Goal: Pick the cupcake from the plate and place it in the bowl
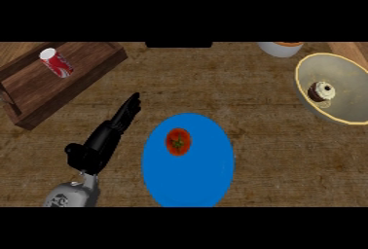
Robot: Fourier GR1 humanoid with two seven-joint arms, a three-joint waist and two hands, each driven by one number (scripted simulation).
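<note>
The surface [251, 97] is a brown wooden top with a coarse, streaked grain. Near the centre lies a flat plate [194, 187], plain glossy blue and smooth; it carries one round red tomato [178, 141] with a dark green stalk scar, placed on its far half. At the right edge stands a round bowl [345, 73] with a dull grey interior and a pale yellow rim, partly cut off by the view's edge. The cupcake [321, 91] lies inside this bowl, toward its left side: a small round item with a dark brown body and a white top. At the far left a thick rectangular board [43, 87] of darker reddish wood sits at an angle, and a red and white cylindrical can [56, 62] stands upright on it. A white round vessel [279, 48] shows partly at the far edge. The left hand [101, 143], black on a grey forearm, enters from the near left; its fingers [131, 104] are extended straight toward the far side, hold nothing, and point between the board and the plate, apart from both.
</note>
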